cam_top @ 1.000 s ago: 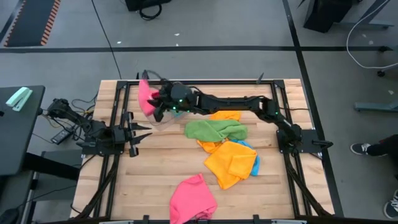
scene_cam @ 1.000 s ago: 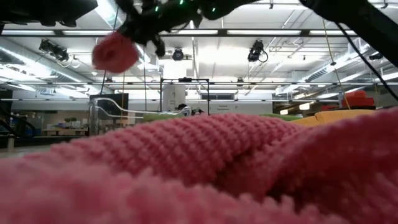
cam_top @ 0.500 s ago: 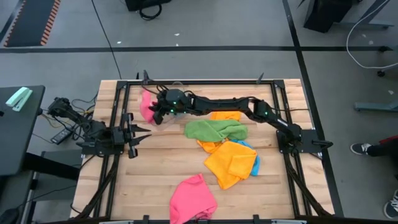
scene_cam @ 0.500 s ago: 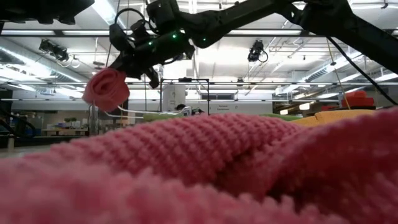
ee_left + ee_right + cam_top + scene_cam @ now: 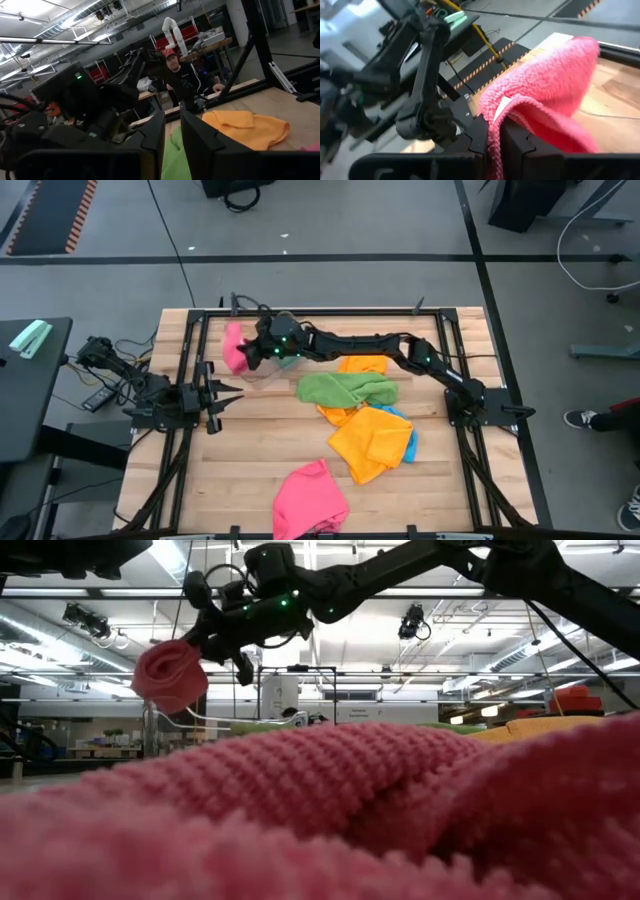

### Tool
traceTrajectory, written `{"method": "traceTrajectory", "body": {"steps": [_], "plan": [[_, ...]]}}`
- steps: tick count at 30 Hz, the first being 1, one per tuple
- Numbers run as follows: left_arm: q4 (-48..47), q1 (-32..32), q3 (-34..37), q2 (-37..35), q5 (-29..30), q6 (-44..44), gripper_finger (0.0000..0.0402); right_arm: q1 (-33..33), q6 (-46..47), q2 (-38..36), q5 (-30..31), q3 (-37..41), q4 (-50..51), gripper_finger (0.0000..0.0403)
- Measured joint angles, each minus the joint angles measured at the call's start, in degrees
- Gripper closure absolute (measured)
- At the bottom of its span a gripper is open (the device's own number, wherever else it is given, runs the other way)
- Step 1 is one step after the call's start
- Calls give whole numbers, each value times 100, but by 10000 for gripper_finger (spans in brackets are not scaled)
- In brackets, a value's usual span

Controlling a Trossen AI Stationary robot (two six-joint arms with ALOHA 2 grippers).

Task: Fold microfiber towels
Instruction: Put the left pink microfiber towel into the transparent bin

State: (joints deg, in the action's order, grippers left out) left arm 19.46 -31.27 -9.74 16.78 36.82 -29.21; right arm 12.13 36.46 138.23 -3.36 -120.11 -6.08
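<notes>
My right gripper (image 5: 258, 352) reaches across to the table's far left and is shut on a pink towel (image 5: 234, 346), which hangs bunched in the air (image 5: 168, 675). On the table lie a green towel (image 5: 346, 388), two orange ones (image 5: 368, 442) (image 5: 362, 365), a blue one (image 5: 407, 438) partly under the orange, and a second pink one (image 5: 310, 496) by the near edge. That pink one fills the low view's foreground (image 5: 330, 810). My left gripper (image 5: 228, 393) waits at the left edge with a narrow gap between its fingers (image 5: 150, 140) and nothing between them. My right gripper pinches a bunched fold of the pink towel (image 5: 496, 131), beside its white label (image 5: 502, 105), between its two fingers (image 5: 479, 136). The fingers come about level from the table's right. The towel is lifted clear and bulges slack beyond and below the fingertips.
A clear plastic tub (image 5: 268, 373) (image 5: 160, 725) stands just under and near my right gripper. The black frame rails (image 5: 190, 360) run along the table's left and right sides. Bare wood lies between the left arm and the towel pile. A person stands beyond the table (image 5: 175, 70).
My right gripper has sunk with the pink towel and rolled about its own axis, staying shut. The towel now hangs lower over the table's far left, still clear of the wood.
</notes>
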Motion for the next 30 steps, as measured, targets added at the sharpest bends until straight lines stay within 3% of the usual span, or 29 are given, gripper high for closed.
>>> {"method": "traceTrajectory", "body": {"steps": [9, 16, 23, 30], "plan": [[39, 1, 0, 0, 464, 158, 332, 365, 1807, 0, -736, 0, 84, 361], [-57, -117, 0, 2, 472, 291, 340, 492, 2544, 0, -1141, 0, 142, 361], [-98, -142, 0, 4, 473, 312, 338, 526, 2224, 1, -1129, -13, -397, 361], [-116, -142, 0, 4, 472, 313, 348, 334, 1267, 0, -975, 50, 183, 361]]}}
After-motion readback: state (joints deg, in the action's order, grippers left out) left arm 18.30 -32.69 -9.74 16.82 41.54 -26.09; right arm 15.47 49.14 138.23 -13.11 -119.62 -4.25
